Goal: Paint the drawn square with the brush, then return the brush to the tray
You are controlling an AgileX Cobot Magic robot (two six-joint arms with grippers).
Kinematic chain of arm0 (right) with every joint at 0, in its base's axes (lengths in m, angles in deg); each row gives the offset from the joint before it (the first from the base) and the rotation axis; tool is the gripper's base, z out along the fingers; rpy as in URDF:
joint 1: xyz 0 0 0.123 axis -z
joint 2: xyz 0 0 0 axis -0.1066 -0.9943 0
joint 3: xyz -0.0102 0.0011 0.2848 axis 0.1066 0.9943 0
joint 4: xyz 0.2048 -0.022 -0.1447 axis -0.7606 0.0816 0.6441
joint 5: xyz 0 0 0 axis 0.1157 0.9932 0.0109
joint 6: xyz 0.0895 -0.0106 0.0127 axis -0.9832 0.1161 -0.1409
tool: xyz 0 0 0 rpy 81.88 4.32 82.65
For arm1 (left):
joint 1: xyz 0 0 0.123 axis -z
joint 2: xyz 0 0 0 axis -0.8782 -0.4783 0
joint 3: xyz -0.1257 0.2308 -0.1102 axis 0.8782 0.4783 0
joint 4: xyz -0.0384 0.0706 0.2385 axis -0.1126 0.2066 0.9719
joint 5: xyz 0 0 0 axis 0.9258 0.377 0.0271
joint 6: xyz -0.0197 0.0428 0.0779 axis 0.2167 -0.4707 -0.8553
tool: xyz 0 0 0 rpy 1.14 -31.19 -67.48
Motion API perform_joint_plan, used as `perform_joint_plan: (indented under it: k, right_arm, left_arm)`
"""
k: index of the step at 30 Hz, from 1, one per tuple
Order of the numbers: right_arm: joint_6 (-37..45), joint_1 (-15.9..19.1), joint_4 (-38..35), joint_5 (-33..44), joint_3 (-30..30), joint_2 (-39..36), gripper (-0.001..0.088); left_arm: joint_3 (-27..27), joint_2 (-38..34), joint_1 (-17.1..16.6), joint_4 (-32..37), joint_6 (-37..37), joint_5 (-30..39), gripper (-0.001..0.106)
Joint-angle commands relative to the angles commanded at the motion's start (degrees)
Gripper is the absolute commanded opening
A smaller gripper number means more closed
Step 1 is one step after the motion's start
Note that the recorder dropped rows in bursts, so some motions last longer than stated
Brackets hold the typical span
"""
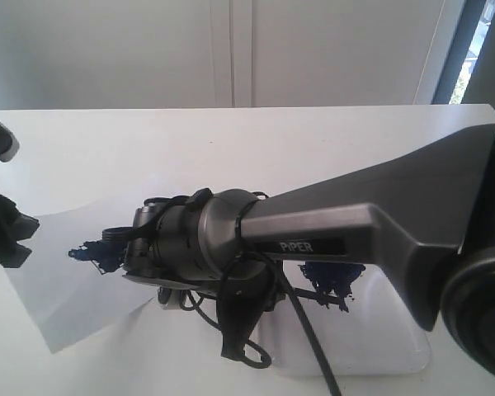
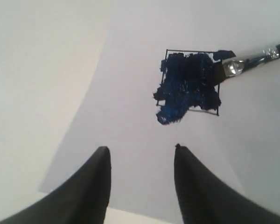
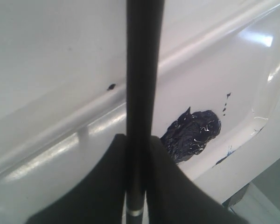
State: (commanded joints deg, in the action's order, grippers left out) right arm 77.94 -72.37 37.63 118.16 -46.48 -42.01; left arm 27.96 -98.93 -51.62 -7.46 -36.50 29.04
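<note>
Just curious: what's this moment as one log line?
right gripper shut on brush | brush at drawn square, mostly blue | left gripper open

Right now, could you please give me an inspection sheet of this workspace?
Surface: white table with a paper sheet on it.
Job's things: drawn square mostly filled dark blue, paint spilling past its outline; brush bristles at its corner; tray holding a blue paint blotch.
Clutter: nothing seen.
Grippers: left tool open, empty, above the paper; right tool shut on the brush handle.
Cables: black cable looping under the right arm.
Surroundings: pale wall panels, window edge.
</note>
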Motion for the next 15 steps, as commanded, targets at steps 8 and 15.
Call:
perform_joint_plan:
  k: [8, 15]
  right_arm:
    - [0.0, 0.0, 0.1, 0.0, 0.0, 0.0, 0.0]
    - [0.0, 0.0, 0.1, 0.0, 0.0, 0.0, 0.0]
  left_arm:
    - [0.1, -2.1, 6.7, 1.7, -5.6, 4.1, 0.048]
    - [0.1, -9.7, 8.4, 4.8, -6.0, 5.8, 0.048]
